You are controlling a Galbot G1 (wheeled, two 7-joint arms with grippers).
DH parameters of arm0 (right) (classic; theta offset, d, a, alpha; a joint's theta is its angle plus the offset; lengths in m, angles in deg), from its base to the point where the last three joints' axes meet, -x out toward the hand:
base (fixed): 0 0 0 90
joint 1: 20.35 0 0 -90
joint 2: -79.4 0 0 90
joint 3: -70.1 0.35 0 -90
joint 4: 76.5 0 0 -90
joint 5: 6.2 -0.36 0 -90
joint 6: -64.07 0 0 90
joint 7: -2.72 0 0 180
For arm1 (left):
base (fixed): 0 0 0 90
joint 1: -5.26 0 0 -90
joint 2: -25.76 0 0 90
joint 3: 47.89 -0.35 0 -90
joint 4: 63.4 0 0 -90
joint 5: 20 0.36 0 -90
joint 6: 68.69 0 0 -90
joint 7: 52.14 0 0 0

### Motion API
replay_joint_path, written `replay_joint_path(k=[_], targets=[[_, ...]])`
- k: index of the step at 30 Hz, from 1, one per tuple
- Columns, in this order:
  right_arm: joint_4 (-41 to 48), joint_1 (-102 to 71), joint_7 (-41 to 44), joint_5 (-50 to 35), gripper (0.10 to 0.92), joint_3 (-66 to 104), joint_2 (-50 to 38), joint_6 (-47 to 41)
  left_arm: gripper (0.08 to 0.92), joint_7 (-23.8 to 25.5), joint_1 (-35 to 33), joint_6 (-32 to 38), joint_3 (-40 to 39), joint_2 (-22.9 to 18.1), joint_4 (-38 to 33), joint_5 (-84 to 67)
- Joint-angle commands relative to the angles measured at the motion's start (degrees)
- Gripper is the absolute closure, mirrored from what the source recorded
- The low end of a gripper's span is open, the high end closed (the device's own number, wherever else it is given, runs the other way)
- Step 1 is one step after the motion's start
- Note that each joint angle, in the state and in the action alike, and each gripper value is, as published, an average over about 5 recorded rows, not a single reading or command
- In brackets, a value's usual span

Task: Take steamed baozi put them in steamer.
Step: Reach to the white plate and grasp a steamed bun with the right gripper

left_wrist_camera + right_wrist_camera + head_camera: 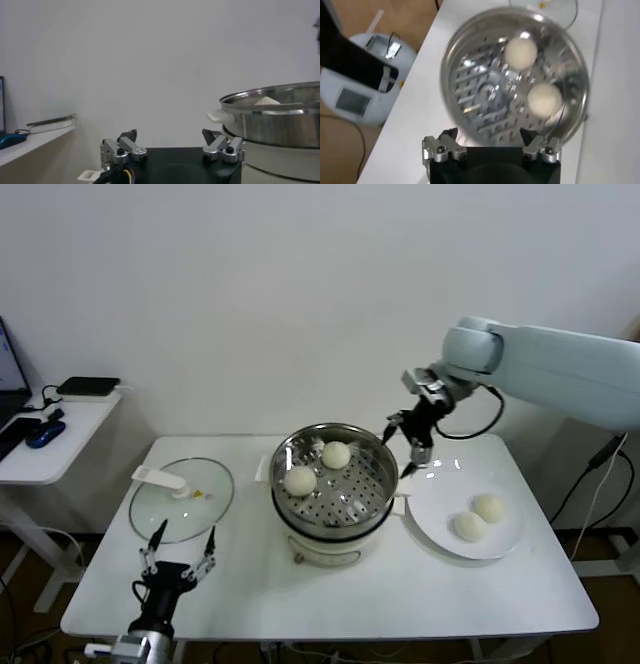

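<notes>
The steel steamer [378,489] stands mid-table on its cream base. Two cream-white baozi lie on its perforated tray, one at the back [336,454] and one at the left [300,480]; both show in the right wrist view [521,52] [544,99]. Two more baozi [488,507] [469,526] lie on the white plate [436,524] to the steamer's right. My right gripper [407,445] is open and empty, above the steamer's right rim. My left gripper [180,556] is open and empty, parked near the table's front left; the steamer [280,120] shows beside it in the left wrist view.
A flat glass lid [200,509] with a white handle [160,477] lies left of the steamer. A side table [70,424] with dark devices stands at far left. The wall is close behind the table.
</notes>
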Motion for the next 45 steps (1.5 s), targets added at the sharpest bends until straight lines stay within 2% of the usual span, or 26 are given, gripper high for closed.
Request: replay_joint_path(k=[1, 9, 21, 36, 45], targets=[[-3.44, -1.16, 1.56, 15.14, 0.203, -3.36, -14.23, 3.46, 0.177, -0.21, -0.15, -0.15, -0.14, -0.13, -0.01, 0.05], [1.15, -12.77, 0.30, 21.87, 0.203, 4.13, -17.12, 2.51, 0.177, 0.32, -0.39, -0.47, -0.06, -0.28, -0.34, 0.46], [9.83, -31.28, -0.92, 29.66, 0.203, 19.94, -12.69, 3.13, 0.177, 0.31, -0.11, -0.76, 0.52, -0.69, -0.53, 0.92], [19.93, -37.24, -0.85, 33.78, 0.203, 25.98, -3.92, 4.38, 0.177, 0.27, 0.53, -1.12, 1.14, -0.97, 0.24, 0.73], [21.86, -39.27, -0.83, 34.91, 0.203, 27.59, -2.29, 4.58, 0.177, 0.27, 0.81, -1.37, 1.12, -1.06, 0.36, 0.75]])
